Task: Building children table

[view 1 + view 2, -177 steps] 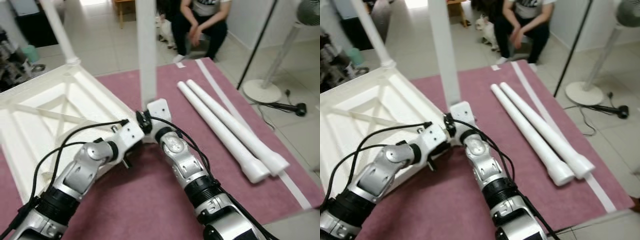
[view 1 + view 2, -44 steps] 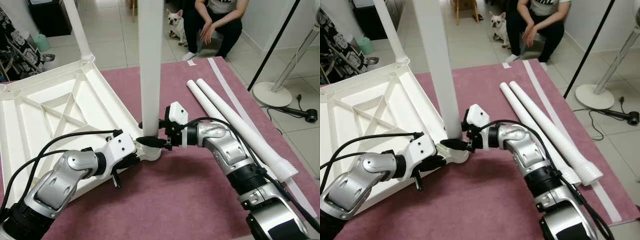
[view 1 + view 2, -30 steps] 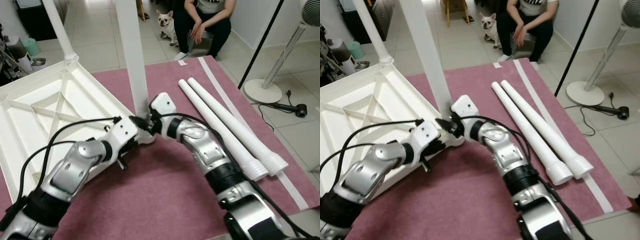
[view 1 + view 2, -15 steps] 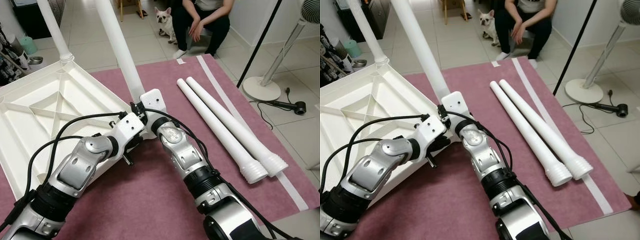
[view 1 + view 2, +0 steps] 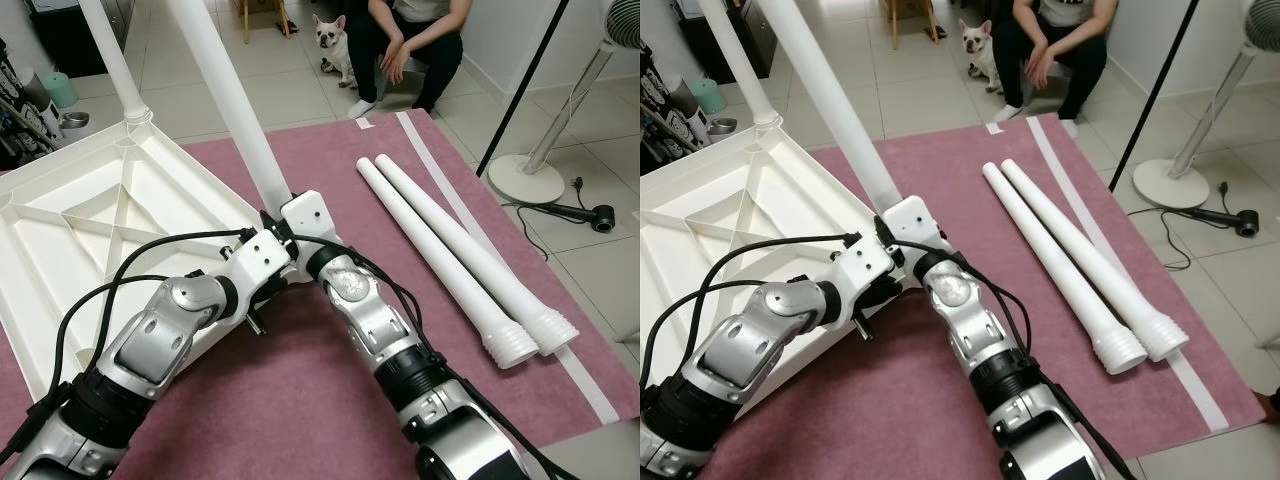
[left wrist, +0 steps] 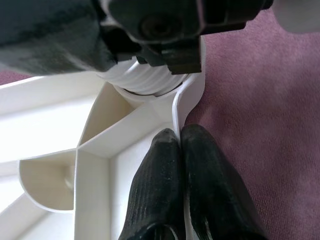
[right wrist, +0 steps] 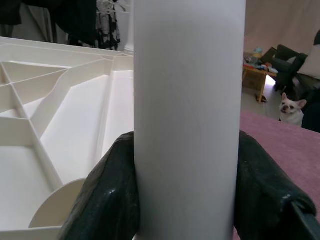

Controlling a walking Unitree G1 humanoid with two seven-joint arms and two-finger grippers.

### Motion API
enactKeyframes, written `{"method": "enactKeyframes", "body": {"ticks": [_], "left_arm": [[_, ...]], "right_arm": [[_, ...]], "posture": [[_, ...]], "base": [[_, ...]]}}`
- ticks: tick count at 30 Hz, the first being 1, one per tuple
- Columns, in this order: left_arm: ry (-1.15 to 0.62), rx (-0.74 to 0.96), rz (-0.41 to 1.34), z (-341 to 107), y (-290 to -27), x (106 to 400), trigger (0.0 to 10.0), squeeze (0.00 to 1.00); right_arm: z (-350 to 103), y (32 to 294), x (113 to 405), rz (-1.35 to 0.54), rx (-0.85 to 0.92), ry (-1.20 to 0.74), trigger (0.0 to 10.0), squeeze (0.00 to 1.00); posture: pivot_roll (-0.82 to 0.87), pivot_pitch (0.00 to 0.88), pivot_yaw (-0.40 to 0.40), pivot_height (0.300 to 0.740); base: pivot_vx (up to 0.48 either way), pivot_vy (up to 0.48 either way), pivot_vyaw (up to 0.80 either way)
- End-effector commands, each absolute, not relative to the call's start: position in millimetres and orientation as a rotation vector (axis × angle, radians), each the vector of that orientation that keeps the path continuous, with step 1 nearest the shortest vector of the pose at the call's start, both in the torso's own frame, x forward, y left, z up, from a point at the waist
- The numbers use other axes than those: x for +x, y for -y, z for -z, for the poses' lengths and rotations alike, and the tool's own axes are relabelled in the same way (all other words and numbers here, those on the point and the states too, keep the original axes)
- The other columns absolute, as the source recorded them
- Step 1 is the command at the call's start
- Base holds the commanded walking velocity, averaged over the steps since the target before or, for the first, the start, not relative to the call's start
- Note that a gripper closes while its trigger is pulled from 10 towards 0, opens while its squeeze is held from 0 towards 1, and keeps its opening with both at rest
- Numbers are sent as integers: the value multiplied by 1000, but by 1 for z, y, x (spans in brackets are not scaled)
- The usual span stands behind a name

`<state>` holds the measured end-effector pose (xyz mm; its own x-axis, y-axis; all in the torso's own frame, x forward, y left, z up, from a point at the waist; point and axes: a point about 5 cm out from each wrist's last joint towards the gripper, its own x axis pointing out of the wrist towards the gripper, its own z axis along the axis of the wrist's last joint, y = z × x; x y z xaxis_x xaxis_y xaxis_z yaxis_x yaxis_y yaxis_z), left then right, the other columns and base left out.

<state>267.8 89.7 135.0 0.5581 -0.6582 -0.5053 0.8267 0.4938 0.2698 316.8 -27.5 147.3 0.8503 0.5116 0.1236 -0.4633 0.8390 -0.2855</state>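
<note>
Two spare legs [image 5: 450, 250] lie on mat [image 5: 330, 400]; dog [image 5: 333, 40], fan [image 5: 545, 165] beyond. Right claw [image 7: 187, 200] grips leg [image 5: 235, 115]; left claw [image 6: 181, 145] pinches tabletop [image 5: 90, 230] rim.

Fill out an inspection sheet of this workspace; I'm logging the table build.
Surface: maroon mat on a table above tiled floor.
Job's things: upturned white tabletop; far leg fitted; near leg seated in corner socket, tilted; two loose legs lying side by side.
Clutter: nothing seen on the mat.
Grippers: right gripper clamps near leg; left gripper pinches tabletop rim.
Cables: black wires along the arms.
Surroundings: seated person, dog, fan stand.
</note>
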Motion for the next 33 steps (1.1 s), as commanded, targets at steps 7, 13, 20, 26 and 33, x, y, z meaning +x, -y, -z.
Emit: {"method": "enactKeyframes", "body": {"ticks": [7, 13, 20, 26, 33], "left_arm": [[-309, 567, 1095, -126, -84, 246, 10000, 1000], [-213, 399, 1076, -151, -86, 252, 10000, 0], [-145, 277, 1076, -169, -89, 254, 10000, 0], [-111, 155, 954, -188, -92, 274, 10000, 0], [-57, 367, 760, -192, -101, 296, 10000, 0]], "right_arm": [[-126, 54, 305, -510, -264, 198, 10000, 0], [-121, 59, 303, -505, -251, 216, 10000, 0], [-120, 60, 300, -514, -235, 231, 10000, 0], [-116, 62, 299, -505, -220, 232, 10000, 0], [-118, 64, 302, -500, -222, 241, 10000, 0]], "posture": [[27, 0, 78, 740], [33, 0, 80, 740], [38, 0, 82, 740], [41, 0, 90, 740], [40, 0, 95, 740]], "base": [[0, 0, 0], [0, 0, 0], [0, 0, 0], [0, 0, 0], [0, 0, 0]]}}
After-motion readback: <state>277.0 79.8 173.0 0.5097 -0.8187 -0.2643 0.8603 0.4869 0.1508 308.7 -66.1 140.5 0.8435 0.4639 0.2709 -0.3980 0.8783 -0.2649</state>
